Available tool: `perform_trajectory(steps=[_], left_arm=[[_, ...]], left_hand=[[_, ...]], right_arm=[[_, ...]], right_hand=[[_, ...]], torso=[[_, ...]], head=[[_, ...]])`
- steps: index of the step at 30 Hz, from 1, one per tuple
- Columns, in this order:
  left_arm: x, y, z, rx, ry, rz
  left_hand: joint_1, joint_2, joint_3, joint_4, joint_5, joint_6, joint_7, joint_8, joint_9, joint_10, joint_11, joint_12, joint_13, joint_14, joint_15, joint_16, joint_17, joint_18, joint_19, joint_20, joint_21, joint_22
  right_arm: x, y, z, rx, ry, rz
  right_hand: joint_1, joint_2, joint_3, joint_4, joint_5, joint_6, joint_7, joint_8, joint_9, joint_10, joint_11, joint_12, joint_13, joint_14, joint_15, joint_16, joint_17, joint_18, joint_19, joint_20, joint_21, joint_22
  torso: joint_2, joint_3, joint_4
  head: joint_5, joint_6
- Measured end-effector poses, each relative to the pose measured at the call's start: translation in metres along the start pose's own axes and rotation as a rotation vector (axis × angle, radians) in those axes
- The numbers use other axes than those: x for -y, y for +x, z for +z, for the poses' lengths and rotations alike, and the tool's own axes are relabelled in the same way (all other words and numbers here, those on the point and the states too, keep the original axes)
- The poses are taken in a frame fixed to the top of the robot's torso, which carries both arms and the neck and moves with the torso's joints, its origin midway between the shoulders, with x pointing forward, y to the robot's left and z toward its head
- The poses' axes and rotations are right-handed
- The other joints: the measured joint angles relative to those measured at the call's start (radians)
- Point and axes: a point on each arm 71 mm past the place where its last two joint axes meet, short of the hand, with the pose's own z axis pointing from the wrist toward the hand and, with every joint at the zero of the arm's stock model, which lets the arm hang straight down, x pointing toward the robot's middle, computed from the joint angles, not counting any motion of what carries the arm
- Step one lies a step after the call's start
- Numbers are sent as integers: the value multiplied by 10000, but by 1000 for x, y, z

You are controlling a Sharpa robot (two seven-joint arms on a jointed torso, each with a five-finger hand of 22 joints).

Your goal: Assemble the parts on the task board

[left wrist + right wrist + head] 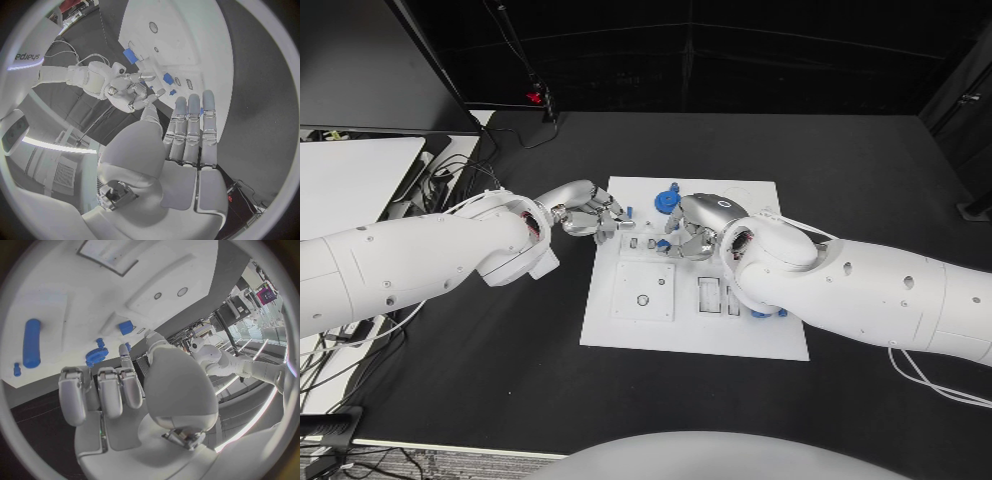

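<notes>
The black table [473,380] carries the white task board [678,330] at its middle, and both white arms reach in over the board's far half. The left arm [401,270] comes from the board's left side, and the right arm [877,295] crosses the board's right edge; the left wrist view shows part of a word in dark letters on my body's shell, too cut off to read for certain. The left hand [584,210] hangs over the board's left edge near the far corner; in its own wrist view its fingers [189,125] lie straight and side by side, the thumb set off from them, with nothing in the hand. The right hand [698,226] sits over the middle of the board's far half; its fingers [100,390] are curled toward the board and the thumb stretches forward, but I cannot tell whether it holds a small part. On the board lie the blue parts: a long rod [31,342], a gear [94,358], a small block [125,327] and a tiny peg [16,371], the rod under the right arm and the others near the right hand.
</notes>
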Motion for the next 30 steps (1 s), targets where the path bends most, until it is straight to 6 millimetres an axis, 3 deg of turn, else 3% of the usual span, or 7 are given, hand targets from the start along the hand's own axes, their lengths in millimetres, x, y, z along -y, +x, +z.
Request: perform_trajectory(steps=[8, 10, 12, 13, 19, 25, 30], left_arm=[[0, 0, 0, 6, -7, 1], [0, 0, 0, 8, -10, 2], [0, 0, 0, 8, -11, 2], [0, 0, 0, 8, -11, 2], [-1, 0, 0, 8, -13, 2], [-1, 0, 0, 10, -18, 3], [-1, 0, 0, 9, -23, 3]], left_hand=[[0, 0, 0, 0, 0, 0, 0, 0, -1, 0, 0, 0, 0, 0, 0, 0, -1, 0, 0, 0, 0, -1], [0, 0, 0, 0, 3, 0, 0, 0, -1, 0, 0, 0, 0, 0, 0, 0, -1, 0, 0, 0, 0, -1], [0, 0, 0, 0, 45, 0, 0, 0, -2, 0, 0, 0, 0, 0, 0, 0, -1, 0, 0, 0, 0, -1], [0, 0, 0, 0, 45, 0, 0, 0, -2, 0, 0, 0, 0, 0, 0, 0, -1, 0, 0, 0, 0, -1], [0, 0, 0, 0, 44, 0, 0, 0, -3, 0, 0, 0, 0, 0, 0, 0, -2, 1, 0, 0, 0, -1], [0, 0, 0, 0, 43, 0, 0, 0, -3, 0, 0, 0, 0, 0, 0, 0, -2, 0, 0, 0, 0, 10], [0, 0, 0, 0, 42, 0, 0, 0, -4, 0, 0, 0, 0, 0, 0, 0, -3, 0, 0, 0, 0, 10]], right_arm=[[-2, 7, 4, -278, 236, -176], [-2, 8, 4, -319, 282, -234], [-2, 9, 5, -356, 340, -301], [-1, 9, 5, -371, 363, -328], [-1, 11, 6, -465, 476, -492], [-1, 13, 7, -586, 580, -650], [-2, 13, 7, -640, 612, -725]], right_hand=[[53, 53, 0, 0, 45, -772, -46, 911, 459, -2, -74, 0, 0, 2, -77, 0, 0, 1, 1, -77, 0, 0], [58, 58, 0, 0, 45, -828, -40, 1021, 520, -2, -74, 0, 0, 2, -77, 0, 0, 1, 1, -77, 0, 0], [58, 58, 0, -1, 45, -1116, -38, 1399, 708, -2, -74, 0, 0, 2, -77, 0, 0, 1, 1, -77, 0, 0], [108, 108, 30, -31, 45, -1378, -26, 1791, 907, -2, -73, 0, 0, 2, -77, 0, 0, 1, 1, -77, 0, 0], [108, 108, 40, -41, 45, -1808, -10, 2573, 1285, -2, -74, 0, 0, 2, -77, 0, 0, 1, 1, -77, 0, 0], [149, 149, 107, -107, 45, -2000, 38, 3205, 1573, -2, -73, 0, 0, 1, -76, 0, 0, 1, 1, -76, 0, 0], [198, 203, 165, -166, 45, -2049, 21, 3554, 1726, -2, -73, 0, 0, 1, -76, 0, 0, 1, 1, -76, 0, 0]], torso=[[5, 9, -3], [6, 9, -6], [5, 9, -7], [5, 9, -8], [2, 4, -9], [-4, 1, -9], [-5, 1, -8]], head=[[5, -36], [1, -41], [0, -44], [-1, -47], [-6, -67], [-10, -72], [-12, -91]])
